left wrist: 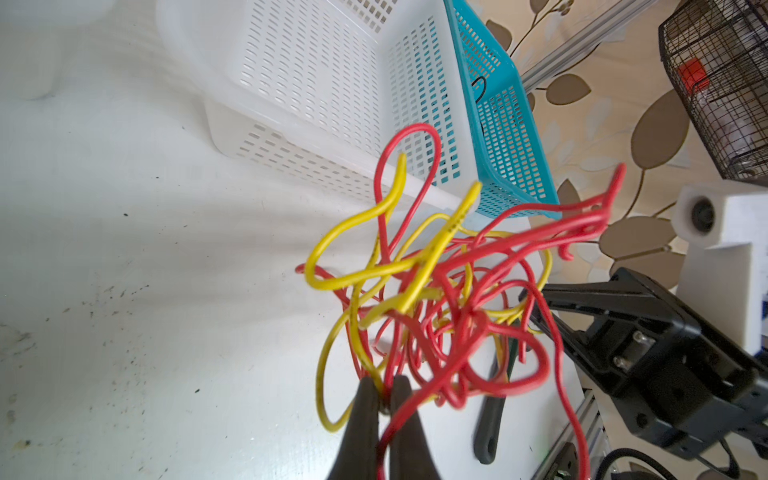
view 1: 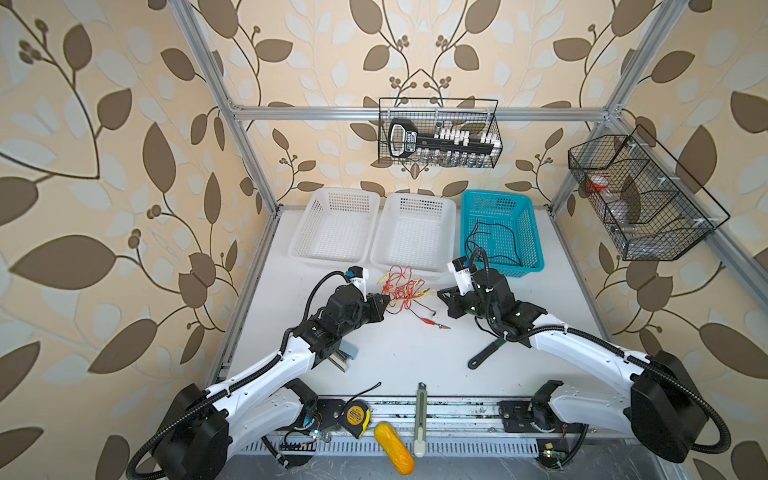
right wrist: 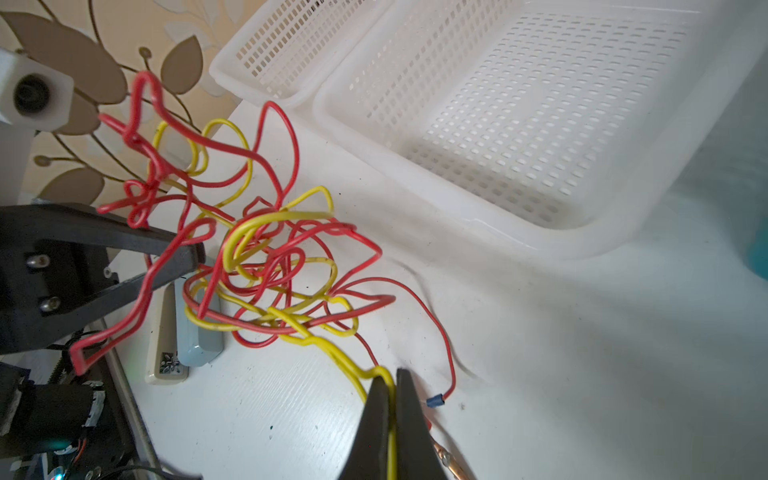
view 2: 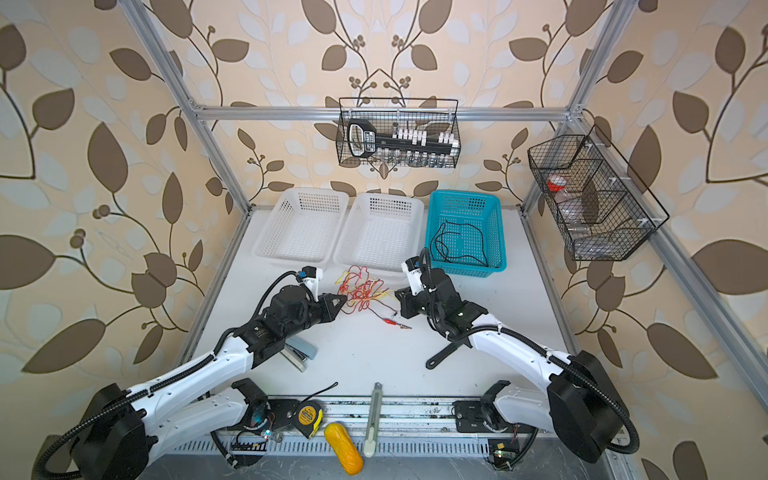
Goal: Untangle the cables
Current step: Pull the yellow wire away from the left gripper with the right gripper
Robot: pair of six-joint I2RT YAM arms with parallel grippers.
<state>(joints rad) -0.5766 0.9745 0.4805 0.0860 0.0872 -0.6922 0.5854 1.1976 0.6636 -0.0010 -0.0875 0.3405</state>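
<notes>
Left wrist view crops the left gripper (left wrist: 385, 399) at lower centre, clenched on the cables (left wrist: 436, 291); right gripper (right wrist: 390, 386) pinches one yellow strand (right wrist: 332, 353); total strand count indistinct; two white baskets (view 1: 332, 232).

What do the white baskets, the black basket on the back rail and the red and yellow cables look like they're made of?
White baskets: probably molded plastic, slightly glossy, with slotted walls. Black basket: thin metal wire, likely dark-coated, an open grid. Red and yellow cables: smooth, shiny plastic-like insulation; held kinks suggest a metal core.
</notes>
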